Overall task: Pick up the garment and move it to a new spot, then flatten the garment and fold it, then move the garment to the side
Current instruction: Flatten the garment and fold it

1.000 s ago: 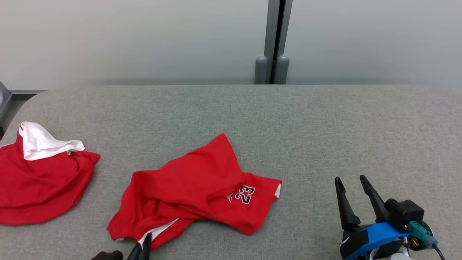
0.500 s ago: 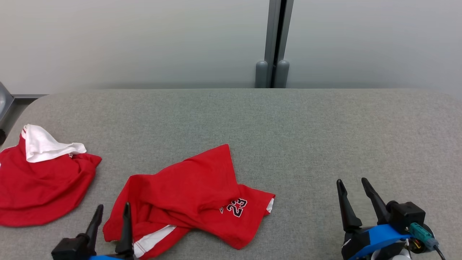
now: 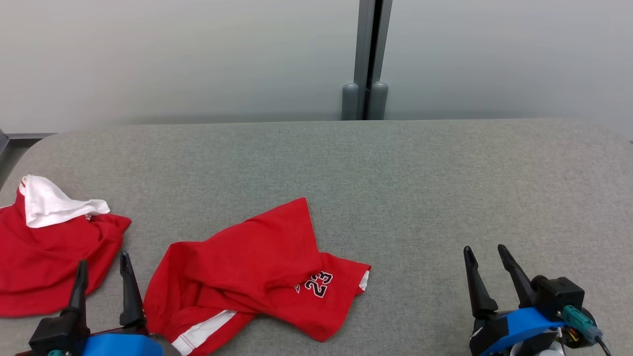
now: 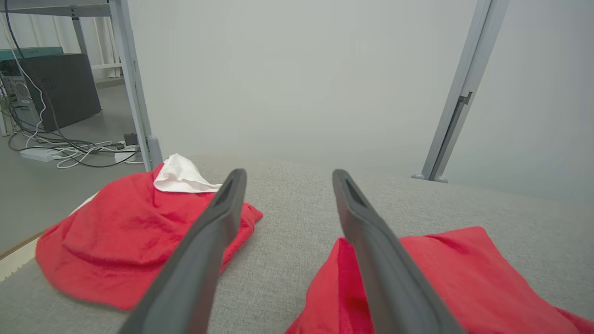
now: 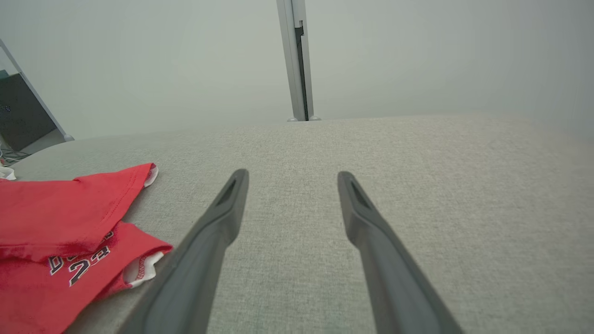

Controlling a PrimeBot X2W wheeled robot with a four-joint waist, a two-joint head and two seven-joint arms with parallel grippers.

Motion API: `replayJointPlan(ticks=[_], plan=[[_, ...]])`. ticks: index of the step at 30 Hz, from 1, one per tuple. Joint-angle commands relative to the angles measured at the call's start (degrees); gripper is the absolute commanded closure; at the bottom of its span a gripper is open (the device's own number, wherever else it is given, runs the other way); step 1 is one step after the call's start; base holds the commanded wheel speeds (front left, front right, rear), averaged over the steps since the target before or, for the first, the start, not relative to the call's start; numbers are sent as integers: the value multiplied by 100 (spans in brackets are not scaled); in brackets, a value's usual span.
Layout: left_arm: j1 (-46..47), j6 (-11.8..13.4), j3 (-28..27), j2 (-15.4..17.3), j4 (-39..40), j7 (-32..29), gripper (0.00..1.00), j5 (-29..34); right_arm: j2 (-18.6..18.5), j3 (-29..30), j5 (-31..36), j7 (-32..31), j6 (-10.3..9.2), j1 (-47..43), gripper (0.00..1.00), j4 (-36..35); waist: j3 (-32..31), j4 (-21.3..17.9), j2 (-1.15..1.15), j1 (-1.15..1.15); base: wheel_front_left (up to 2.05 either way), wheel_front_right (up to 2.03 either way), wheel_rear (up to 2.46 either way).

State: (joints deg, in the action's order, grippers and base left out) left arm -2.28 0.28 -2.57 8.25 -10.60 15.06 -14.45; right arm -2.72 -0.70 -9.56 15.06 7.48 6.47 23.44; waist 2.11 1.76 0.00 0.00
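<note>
A crumpled red garment [image 3: 247,267] with a white stripe and the number 23 lies on the grey table [image 3: 420,188], left of centre near the front edge. It also appears in the left wrist view [image 4: 441,278] and the right wrist view [image 5: 60,227]. My left gripper [image 3: 102,261] stands open at the lower left, just left of the garment, holding nothing. The left gripper [image 4: 287,178] hovers over bare table between the two red cloths. My right gripper [image 3: 484,251] is open at the lower right, well clear of the garment; the right gripper [image 5: 291,178] points over bare table.
A second red garment with white lining [image 3: 44,247] lies bunched at the table's left edge, also in the left wrist view [image 4: 125,227]. A grey post [image 3: 366,59] stands behind the table against a pale wall. Cables and a dark box [image 4: 55,93] sit on the floor at left.
My left gripper let go of the garment's near edge, opened and moved left and up into view. The garment settled slightly. The camera shifted a little; the right arm held still.
</note>
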Motion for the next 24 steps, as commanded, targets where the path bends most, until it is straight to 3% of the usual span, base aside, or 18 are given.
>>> replayJointPlan(ticks=[1,13,19,23,24], plan=[[109,-122,-78,-38,-133,16,0,132,-31,18,41,18,3,11,0,23,24,-27,0,0,0,0,0],[352,-479,-432,-246,-510,17,0,495,-27,-219,142,18,3,230,0,92,168,-12,0,0,0,0,0],[414,-577,-557,-340,-553,17,0,618,-28,-1352,191,18,3,602,0,172,220,44,0,0,0,0,0],[509,-650,-613,-399,-616,17,0,673,-31,-2552,83,18,2,921,0,492,241,127,0,0,0,0,0],[509,-650,-613,-399,-616,17,0,673,-31,-2552,83,18,2,921,0,492,241,127,0,0,0,0,0]])
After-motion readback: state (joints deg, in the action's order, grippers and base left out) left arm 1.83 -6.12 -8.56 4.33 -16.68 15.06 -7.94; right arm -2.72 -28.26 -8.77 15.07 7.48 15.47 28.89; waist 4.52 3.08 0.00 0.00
